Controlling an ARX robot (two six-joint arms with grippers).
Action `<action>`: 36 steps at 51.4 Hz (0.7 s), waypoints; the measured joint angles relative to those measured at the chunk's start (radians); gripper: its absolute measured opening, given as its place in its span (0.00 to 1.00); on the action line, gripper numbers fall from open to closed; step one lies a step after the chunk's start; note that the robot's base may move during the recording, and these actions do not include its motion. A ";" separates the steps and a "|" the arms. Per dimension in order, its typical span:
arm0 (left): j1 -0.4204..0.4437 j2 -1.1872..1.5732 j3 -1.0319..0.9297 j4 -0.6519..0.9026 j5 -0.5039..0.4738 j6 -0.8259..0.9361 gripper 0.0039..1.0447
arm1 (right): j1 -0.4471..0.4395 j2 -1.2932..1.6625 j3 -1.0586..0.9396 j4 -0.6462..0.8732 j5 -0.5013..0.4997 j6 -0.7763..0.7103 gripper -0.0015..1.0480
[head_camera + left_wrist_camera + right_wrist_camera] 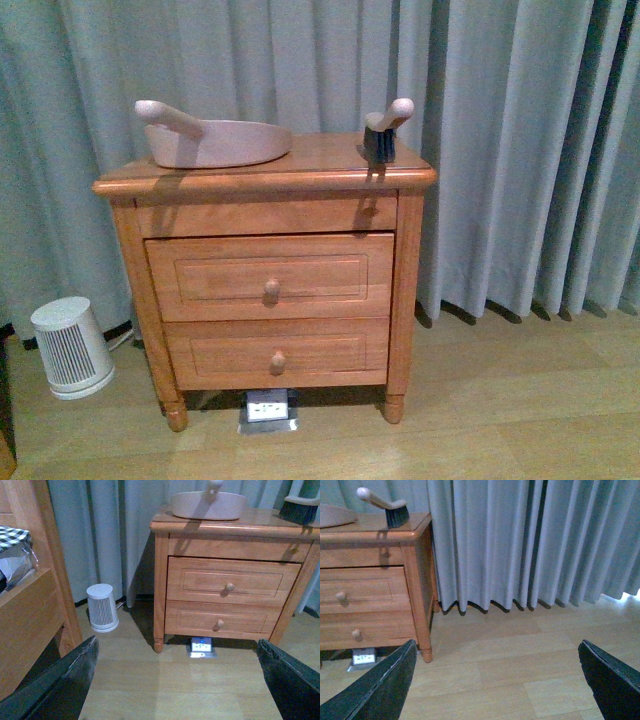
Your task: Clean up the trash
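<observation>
Front view: I am seeing no trash anywhere. The dustpan (215, 143) and brush (385, 130) are sitting untouched on the nightstand (270, 180), so I am judging that everything is left to do.

Left wrist view: my left gripper (176, 645) is gaping, holding nothing, and facing the nightstand. A heater (102, 607) is standing beside it on the wood floor (150, 680).

Right wrist view: my right gripper (496, 645) is gaping too, empty. Curtains (520, 540) are hanging behind the nightstand.

Dustpan handle (215, 484) cut off in left wrist view, small item (267, 408) beneath nightstand (265, 180) possibly a socket
</observation>
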 joint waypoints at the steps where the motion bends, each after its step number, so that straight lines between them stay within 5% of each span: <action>1: 0.000 0.000 0.000 0.000 0.000 0.000 0.93 | 0.000 0.000 0.000 0.000 0.000 0.000 0.93; 36: 0.000 0.000 0.000 0.000 0.000 0.000 0.93 | 0.000 0.000 0.000 0.000 0.000 0.000 0.93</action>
